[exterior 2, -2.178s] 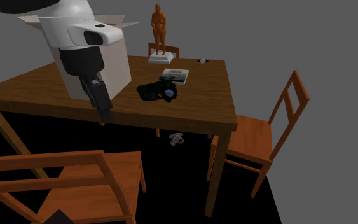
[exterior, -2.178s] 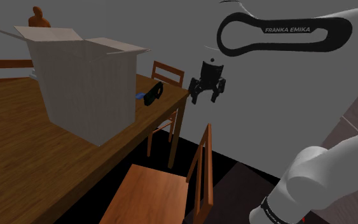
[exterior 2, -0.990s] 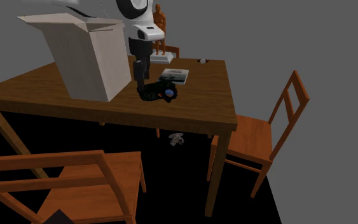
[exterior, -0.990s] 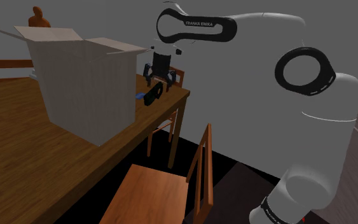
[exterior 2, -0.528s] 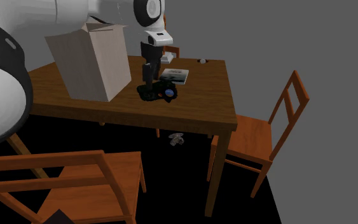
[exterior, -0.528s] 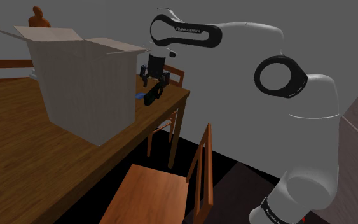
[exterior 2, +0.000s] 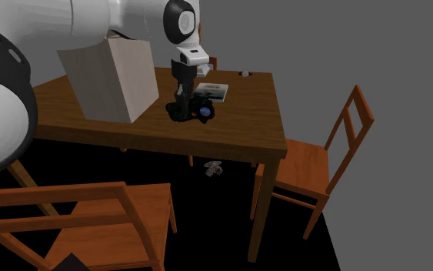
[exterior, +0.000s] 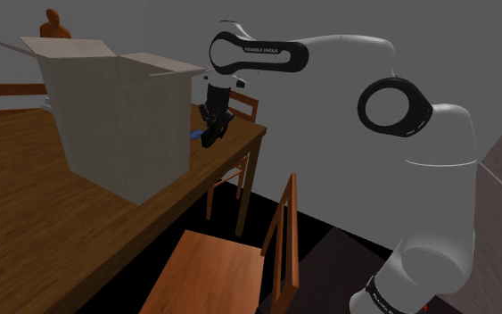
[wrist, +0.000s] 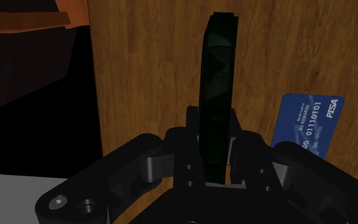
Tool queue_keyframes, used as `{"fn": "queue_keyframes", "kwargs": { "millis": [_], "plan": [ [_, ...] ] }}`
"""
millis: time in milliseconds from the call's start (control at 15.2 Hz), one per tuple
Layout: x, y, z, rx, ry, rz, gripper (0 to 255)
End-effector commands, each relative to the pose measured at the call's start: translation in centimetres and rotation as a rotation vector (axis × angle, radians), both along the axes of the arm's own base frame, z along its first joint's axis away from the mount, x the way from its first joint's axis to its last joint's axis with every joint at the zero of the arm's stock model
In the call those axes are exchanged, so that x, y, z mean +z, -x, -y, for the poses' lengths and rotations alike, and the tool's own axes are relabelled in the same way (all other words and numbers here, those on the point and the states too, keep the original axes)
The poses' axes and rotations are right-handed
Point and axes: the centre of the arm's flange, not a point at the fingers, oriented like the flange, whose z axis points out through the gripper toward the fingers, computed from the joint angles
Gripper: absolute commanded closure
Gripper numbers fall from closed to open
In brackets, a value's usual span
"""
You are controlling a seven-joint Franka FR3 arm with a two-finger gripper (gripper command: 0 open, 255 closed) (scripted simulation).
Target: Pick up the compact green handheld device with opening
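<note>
The dark green handheld device lies on the wooden table near the corner beside the big box. My black gripper points straight down onto it. In the wrist view the device stands as a narrow dark green slab running away from the hand, and both fingers press against its sides, so the gripper is shut on it. In the shoulder view the gripper covers most of the device, which still rests on the tabletop.
A tall open cardboard box stands close beside the gripper. A blue card lies next to the device and a book behind it. The table edge is near. Chairs ring the table; an orange figurine stands far off.
The gripper came down the last stretch onto the device and its fingers closed from wide apart to clasp it. The device has not moved.
</note>
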Motion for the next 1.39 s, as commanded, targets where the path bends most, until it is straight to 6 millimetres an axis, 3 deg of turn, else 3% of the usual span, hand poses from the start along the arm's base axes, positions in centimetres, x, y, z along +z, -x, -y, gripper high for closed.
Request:
{"fn": "queue_keyframes", "kwargs": {
  "millis": [0, 396, 1320],
  "plan": [
    [0.0, 0.0, 0.0, 0.0, 0.0, 0.0, 255],
    [0.0, 0.1, 0.0, 0.0, 0.0, 0.0, 255],
    [7.4, 0.1, 0.0, 0.0, 0.0, 0.0, 255]
  ]
}}
